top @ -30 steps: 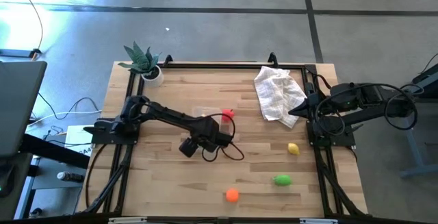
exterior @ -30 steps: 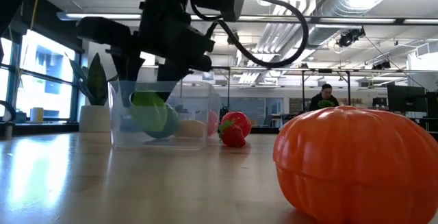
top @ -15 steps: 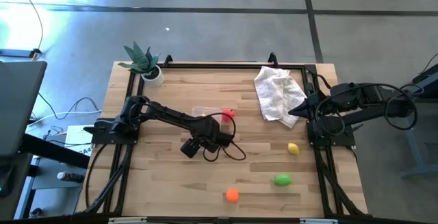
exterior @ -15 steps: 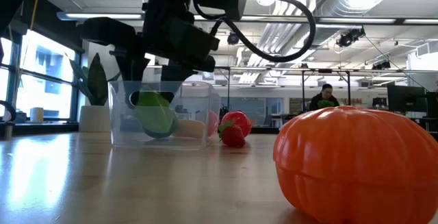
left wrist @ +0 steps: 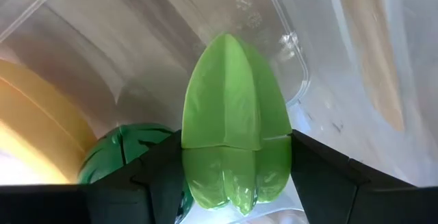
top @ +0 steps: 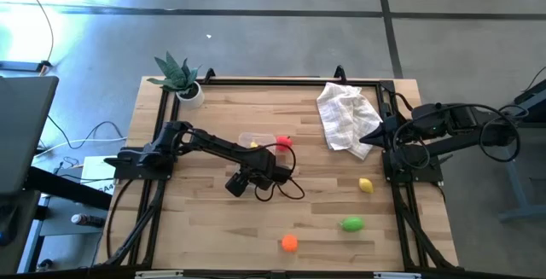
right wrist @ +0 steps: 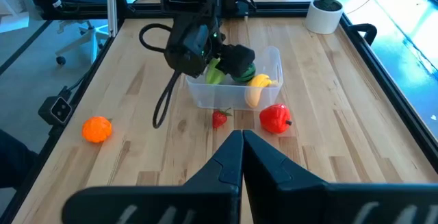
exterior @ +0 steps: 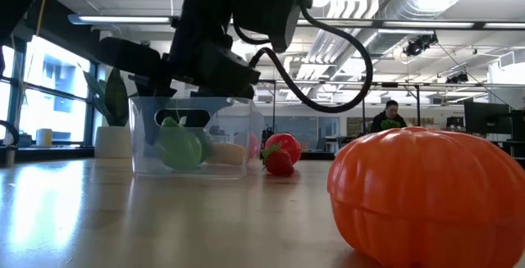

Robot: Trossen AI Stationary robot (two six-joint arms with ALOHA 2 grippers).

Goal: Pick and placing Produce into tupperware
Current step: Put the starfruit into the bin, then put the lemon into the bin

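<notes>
The tupperware [top: 253, 137] is a clear tub at the table's middle, with a yellow banana [right wrist: 257, 90] and a striped watermelon [left wrist: 116, 162] inside. My left gripper [left wrist: 236, 166] reaches down into it, shut on a light green piece [exterior: 179, 143] that sits low inside. Loose produce lies on the wood: a red pepper [right wrist: 275, 118] and a strawberry [right wrist: 219, 119] beside the tub, a lemon [top: 366, 185], a green piece [top: 351, 223] and an orange pumpkin [top: 290, 243]. My right gripper [right wrist: 241, 148] waits shut at the right edge. My left gripper pinches the light green piece by its two sides at the blunt end [left wrist: 236, 183], one finger [left wrist: 161, 176] on each side. The fingers come steeply from above into the tub. The piece's pointed end [left wrist: 229, 46] points away from the gripper, toward the tub's floor.
A crumpled white cloth [top: 345, 117] lies at the far right. A potted plant [top: 179, 78] stands at the far left corner. A black frame [top: 273, 80] runs along the table's edges. Bare wood lies near the front left.
My left gripper has sunk a little deeper into the tupperware with the light green piece, which now sits lower among the fruit there. The grip stays the same.
</notes>
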